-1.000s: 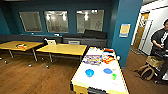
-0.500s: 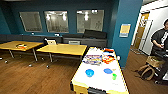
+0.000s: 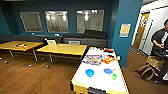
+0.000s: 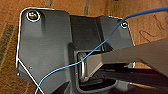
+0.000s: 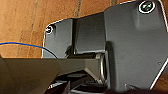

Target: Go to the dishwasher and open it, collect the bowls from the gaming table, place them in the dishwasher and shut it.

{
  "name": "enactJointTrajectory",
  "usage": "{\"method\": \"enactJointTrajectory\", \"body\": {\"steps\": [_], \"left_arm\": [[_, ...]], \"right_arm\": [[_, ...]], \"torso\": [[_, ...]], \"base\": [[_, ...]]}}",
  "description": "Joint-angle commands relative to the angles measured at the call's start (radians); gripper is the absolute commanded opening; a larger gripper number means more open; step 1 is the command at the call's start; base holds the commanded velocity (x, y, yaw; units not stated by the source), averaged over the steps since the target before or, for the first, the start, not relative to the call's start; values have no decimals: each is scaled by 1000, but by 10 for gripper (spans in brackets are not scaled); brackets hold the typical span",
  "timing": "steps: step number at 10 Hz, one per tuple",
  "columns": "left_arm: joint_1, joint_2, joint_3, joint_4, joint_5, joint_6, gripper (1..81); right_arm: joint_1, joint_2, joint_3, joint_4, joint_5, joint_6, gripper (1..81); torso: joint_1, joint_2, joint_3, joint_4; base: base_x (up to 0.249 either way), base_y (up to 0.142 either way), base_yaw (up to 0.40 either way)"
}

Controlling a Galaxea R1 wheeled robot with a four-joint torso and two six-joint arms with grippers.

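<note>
The gaming table [image 3: 100, 81] stands ahead and slightly right, with a white top, yellow sides and a black slot at its near end. On its near half lie two blue bowls [image 3: 89, 72] [image 3: 108, 71] and a smaller green bowl [image 3: 114, 76], all apart from each other. The dishwasher is out of view. In both wrist views my arms' dark plates hang over the wooden floor [image 4: 75, 7] [image 5: 25, 22], with a thin blue cable crossing each.
Colourful flat packages [image 3: 92, 59] and red items [image 3: 108, 59] lie on the table's far half. Yellow-topped tables [image 3: 62, 49] [image 3: 18, 45] stand left. A blue pillar [image 3: 126, 30] rises just behind the table. A person [image 3: 160, 40] stands right, beside a box [image 3: 153, 61].
The whole head picture has shifted very slightly, so the camera has crept a little towards the gaming table. The bowls lie as before.
</note>
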Motion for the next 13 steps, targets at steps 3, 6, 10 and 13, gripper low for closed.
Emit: {"method": "enactJointTrajectory", "body": {"steps": [3, 6, 10, 13], "left_arm": [[-34, 1, 11, 66, 72, -52, 811], [-34, -1, 11, 66, 72, -52, 811], [-34, 1, 11, 66, 72, -52, 811], [-34, 1, 11, 66, 72, -52, 811]], "right_arm": [[50, 7, -2, -11, -47, -5, 811], [51, 7, -2, -11, -47, -5, 811], [50, 7, -2, -10, -47, -4, 811], [51, 7, -2, -11, -47, -5, 811]], "torso": [[0, 0, 0, 0], [0, 0, 0, 0], [-1, 0, 0, 0], [-1, 0, 0, 0]], "base": [[0, 0, 0], [0, 106, 0], [0, 161, 0], [0, 145, 0]]}}
